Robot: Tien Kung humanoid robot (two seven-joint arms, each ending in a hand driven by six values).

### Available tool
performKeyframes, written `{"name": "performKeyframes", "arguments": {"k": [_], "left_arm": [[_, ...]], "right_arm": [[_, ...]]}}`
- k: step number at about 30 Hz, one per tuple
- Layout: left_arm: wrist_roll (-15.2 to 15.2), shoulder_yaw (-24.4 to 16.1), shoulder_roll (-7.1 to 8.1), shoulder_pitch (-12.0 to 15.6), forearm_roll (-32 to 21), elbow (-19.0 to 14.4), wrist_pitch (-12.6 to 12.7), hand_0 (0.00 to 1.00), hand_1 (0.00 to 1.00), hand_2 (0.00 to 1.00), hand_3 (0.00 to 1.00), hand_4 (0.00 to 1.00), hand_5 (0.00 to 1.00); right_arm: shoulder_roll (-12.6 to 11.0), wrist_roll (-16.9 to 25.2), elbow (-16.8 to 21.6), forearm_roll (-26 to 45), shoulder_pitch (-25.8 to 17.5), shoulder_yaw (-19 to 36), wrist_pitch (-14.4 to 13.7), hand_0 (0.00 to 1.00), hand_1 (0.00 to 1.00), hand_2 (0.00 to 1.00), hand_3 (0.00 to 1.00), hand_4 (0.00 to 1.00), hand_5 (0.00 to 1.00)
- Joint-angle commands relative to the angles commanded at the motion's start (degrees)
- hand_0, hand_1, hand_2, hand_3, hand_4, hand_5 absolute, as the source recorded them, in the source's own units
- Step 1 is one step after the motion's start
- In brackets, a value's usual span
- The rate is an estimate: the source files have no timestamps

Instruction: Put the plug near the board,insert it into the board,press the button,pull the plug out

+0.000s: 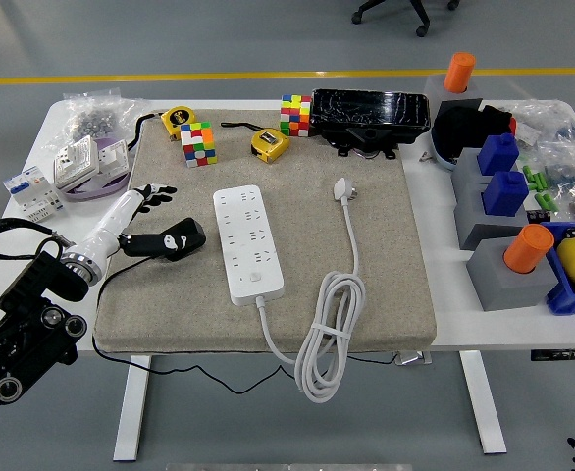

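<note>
Head view: one board (248, 242), one plug (343, 189) (apart), two cubes.

no legible text, labels or numbers anywhere

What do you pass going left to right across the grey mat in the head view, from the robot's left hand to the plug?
Left hand → black object with a white mark → white power strip → coiled white cable → white plug, lying loose on the mat, apart from the strip.
</note>
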Motion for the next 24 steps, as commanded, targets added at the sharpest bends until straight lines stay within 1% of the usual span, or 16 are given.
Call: {"name": "performKeyframes", "arguments": {"k": [2, 3, 7, 8, 9, 14, 15, 20, 21, 24], "left_arm": [[-0.06, 0.47, -0.08, -0.26, 0.11, 0.26, 0.26, 0.756, 0.82, 0.792, 0.807, 0.998, 0.279], [-0.09, 0.95, -0.16, -0.56, 0.29, 0.57, 0.54, 0.741, 0.776, 0.766, 0.777, 0.998, 0.237], [-0.31, 2.35, -0.48, -1.55, 1.11, 1.76, 1.56, 0.741, 0.776, 0.766, 0.777, 0.998, 0.237], [0.24, 3.02, -0.64, -1.97, 1.57, 2.34, 1.74, 0.741, 0.776, 0.766, 0.777, 0.998, 0.237], [0.64, 3.56, -0.75, -2.27, 2.03, 2.79, 1.87, 0.643, 0.726, 0.74, 0.742, 0.998, 0.203], [1.4, 5.23, -1.15, -3.03, 2.67, 4.18, 1.88, 0.643, 0.726, 0.74, 0.742, 0.998, 0.203], [1.43, 5.43, -1.2, -3.12, 2.56, 4.33, 1.87, 0.609, 0.684, 0.699, 0.66, 0.99, 0.19], [0.9, 6.95, -1.44, -3.99, 1.02, 5.37, 2.67, 0.609, 0.684, 0.699, 0.66, 0.99, 0.19], [0.95, 7.29, -1.52, -4.21, 0.84, 5.6, 2.76, 0.488, 0.64, 0.595, 0.588, 0.816, 0.134], [0.94, 8.0, -1.79, -4.73, 0.89, 6.27, 3.22, 0.488, 0.64, 0.595, 0.588, 0.816, 0.134]], "right_arm": [[-0.02, 0.0, 0.01, 0.01, 0.02, -0.02, 0.0, 0.658, 0.666, 0.664, 0.556, 0.913, 0.505], [-0.04, -0.01, 0.0, 0.02, 0.04, -0.05, 0.0, 0.658, 0.665, 0.665, 0.556, 0.914, 0.505], [-0.09, -0.02, -0.02, 0.04, 0.07, -0.12, 0.01, 0.658, 0.665, 0.665, 0.556, 0.914, 0.505], [-0.11, -0.02, -0.03, 0.04, 0.07, -0.16, 0.01, 0.658, 0.665, 0.665, 0.556, 0.914, 0.505], [-0.13, -0.02, -0.03, 0.05, 0.08, -0.17, 0.01, 0.657, 0.666, 0.664, 0.556, 0.912, 0.504], [-0.16, -0.04, -0.03, 0.08, 0.13, -0.24, 0.03, 0.657, 0.666, 0.664, 0.556, 0.912, 0.504], [-0.15, -0.04, -0.04, 0.09, 0.13, -0.21, 0.03, 0.658, 0.666, 0.664, 0.556, 0.912, 0.506], [-0.16, -0.06, -0.08, 0.13, 0.15, -0.22, 0.02, 0.658, 0.666, 0.664, 0.556, 0.912, 0.506], [-0.18, -0.04, -0.03, 0.12, 0.16, -0.21, 0.02, 0.657, 0.664, 0.664, 0.556, 0.911, 0.506], [-0.21, -0.03, 0.01, 0.12, 0.23, -0.26, 0.01, 0.657, 0.664, 0.664, 0.556, 0.911, 0.506]]}}
